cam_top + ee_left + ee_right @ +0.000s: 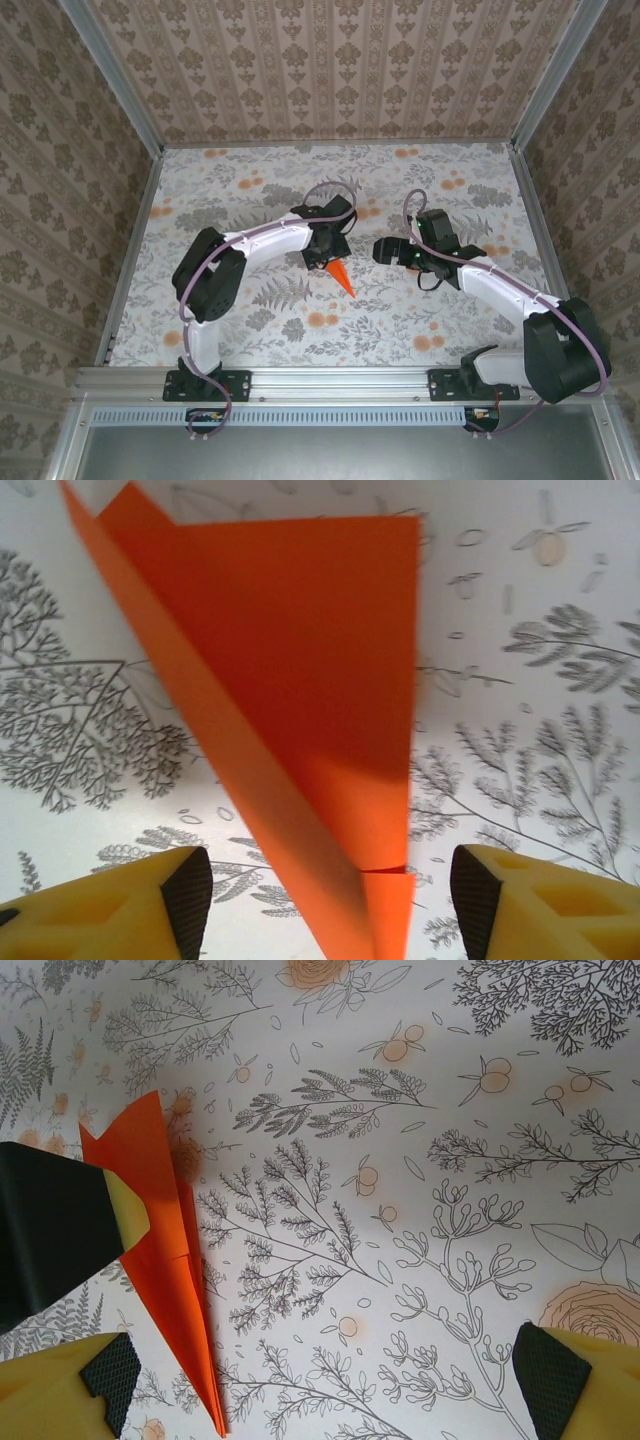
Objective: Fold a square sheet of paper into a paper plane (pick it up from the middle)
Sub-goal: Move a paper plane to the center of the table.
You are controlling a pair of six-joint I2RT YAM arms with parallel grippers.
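Note:
The paper plane point(341, 277) is a slim bright orange dart lying on the floral table near the middle, tip toward the near side. My left gripper point(322, 256) hovers over its wide end. In the left wrist view the folded orange paper point(300, 660) runs between the yellow fingers point(185, 900), with a gap on each side, so the left gripper point(330, 905) is open and grips nothing. My right gripper point(386, 250) is open to the right of the plane, apart from it. The right wrist view shows the dart point(165, 1250) at far left, partly behind the left gripper's dark finger point(55, 1230); the right gripper point(328, 1385) holds nothing.
The floral tablecloth point(250, 190) covers the whole work area. Patterned walls point(340, 70) and metal rails point(130, 250) enclose it at the back and both sides. Both arm bases point(205, 380) sit on the near rail.

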